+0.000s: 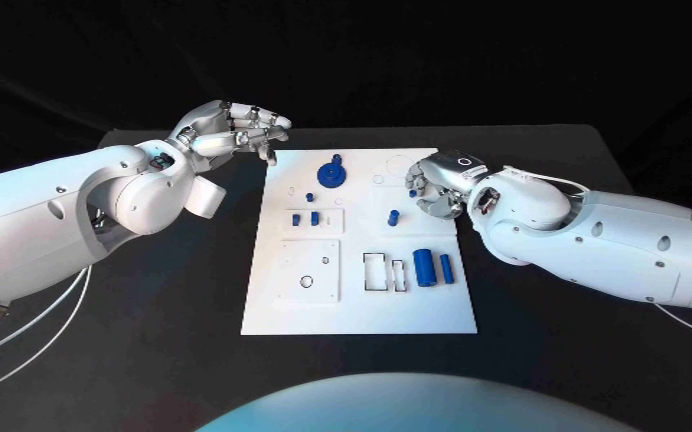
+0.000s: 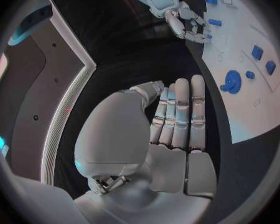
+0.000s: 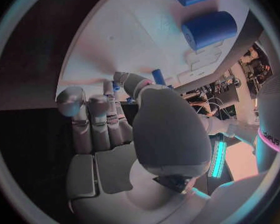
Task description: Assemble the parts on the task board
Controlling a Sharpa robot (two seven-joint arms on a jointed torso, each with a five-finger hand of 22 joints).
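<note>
Right hand (image 1: 437, 188) curled over board's (image 1: 361, 312) far-right part, holding nothing I can make out; small blue peg (image 1: 392, 218) stands just beside it, toward me. Left hand (image 1: 231, 132) off board over bench, fingers together, empty. Right's nearer.

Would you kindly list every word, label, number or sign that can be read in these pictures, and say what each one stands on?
No text can be read for certain.
The task board bears only outlines and circles, no legible lettering.
The blue parts, such as the gear and the large cylinder, carry no marks.
Dark lettering on a pink band at the edge of the right wrist view is too blurred to read.
</note>
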